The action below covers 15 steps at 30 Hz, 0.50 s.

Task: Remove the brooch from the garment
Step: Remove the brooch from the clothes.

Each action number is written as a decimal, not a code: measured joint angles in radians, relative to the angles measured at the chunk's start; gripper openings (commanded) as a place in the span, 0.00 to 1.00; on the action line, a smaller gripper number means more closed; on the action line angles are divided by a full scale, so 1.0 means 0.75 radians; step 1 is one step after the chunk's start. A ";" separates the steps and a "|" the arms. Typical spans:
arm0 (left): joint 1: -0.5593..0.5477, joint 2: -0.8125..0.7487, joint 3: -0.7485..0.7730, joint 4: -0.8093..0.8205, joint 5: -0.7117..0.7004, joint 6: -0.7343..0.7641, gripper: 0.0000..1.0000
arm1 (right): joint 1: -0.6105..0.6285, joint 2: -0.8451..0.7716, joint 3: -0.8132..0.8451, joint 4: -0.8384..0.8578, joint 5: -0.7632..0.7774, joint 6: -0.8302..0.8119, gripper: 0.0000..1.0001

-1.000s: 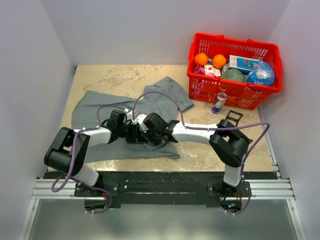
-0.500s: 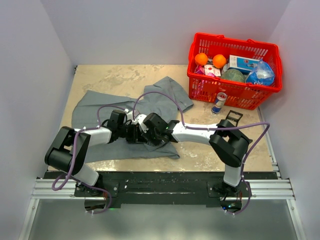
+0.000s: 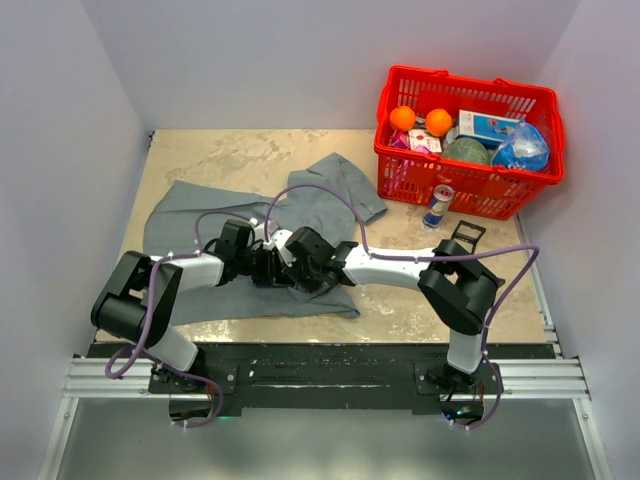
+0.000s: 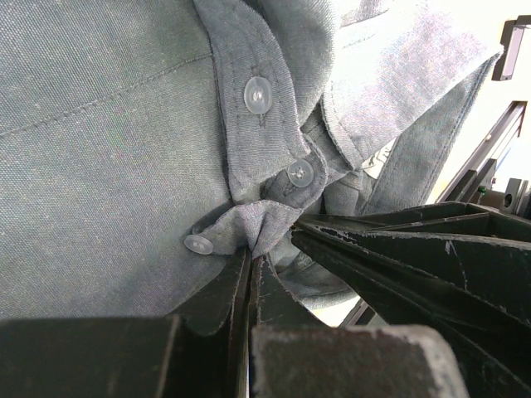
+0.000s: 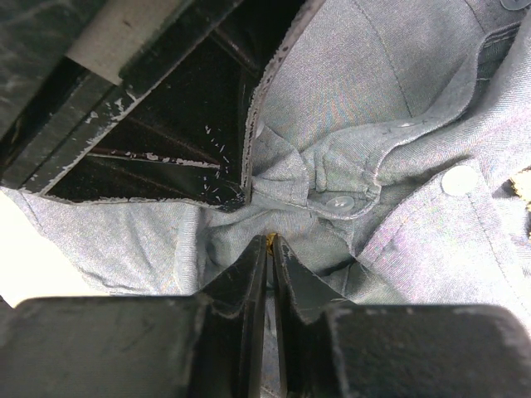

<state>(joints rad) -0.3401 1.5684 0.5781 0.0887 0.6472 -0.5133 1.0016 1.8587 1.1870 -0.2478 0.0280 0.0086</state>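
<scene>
The grey garment (image 3: 200, 210) lies spread on the table. Both grippers meet at its button placket near the front middle. My left gripper (image 3: 266, 268) is shut on a pinched fold of the garment (image 4: 99, 124), beside a white button (image 4: 197, 244); its tips (image 4: 250, 252) are pressed together. My right gripper (image 3: 292, 270) is shut, and a tiny gold bit of the brooch (image 5: 270, 239) shows between its tips (image 5: 270, 242), against the garment (image 5: 415, 83). The rest of the brooch is hidden. Each gripper's fingers show in the other's wrist view, close by.
A red basket (image 3: 540, 100) with oranges, a box and other goods stands at the back right. A drink can (image 3: 436, 205) stands in front of it, and a small black object (image 3: 468, 232) lies near the right arm. Walls close in on the left, back and right.
Nearly nothing: both grippers stay shut at the same spot on the shirt, and the right wrist has shifted very slightly to the left.
</scene>
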 measured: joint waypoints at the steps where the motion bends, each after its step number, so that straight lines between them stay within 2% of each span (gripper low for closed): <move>1: 0.000 0.001 0.000 0.000 0.000 0.000 0.00 | 0.000 0.000 0.000 -0.001 0.000 -0.001 0.09; 4: 0.000 0.001 0.000 0.000 -0.001 0.000 0.00 | 0.000 0.001 0.000 -0.001 0.008 -0.002 0.06; 6: 0.000 0.002 0.001 0.000 -0.001 0.000 0.00 | 0.001 0.002 0.000 -0.001 0.011 -0.003 0.00; 15: 0.000 0.018 0.019 -0.011 0.002 0.001 0.00 | 0.003 0.001 0.002 -0.019 0.010 -0.078 0.00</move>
<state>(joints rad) -0.3401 1.5822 0.5926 0.0803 0.6483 -0.5129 1.0039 1.8595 1.1885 -0.2619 0.0357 -0.0502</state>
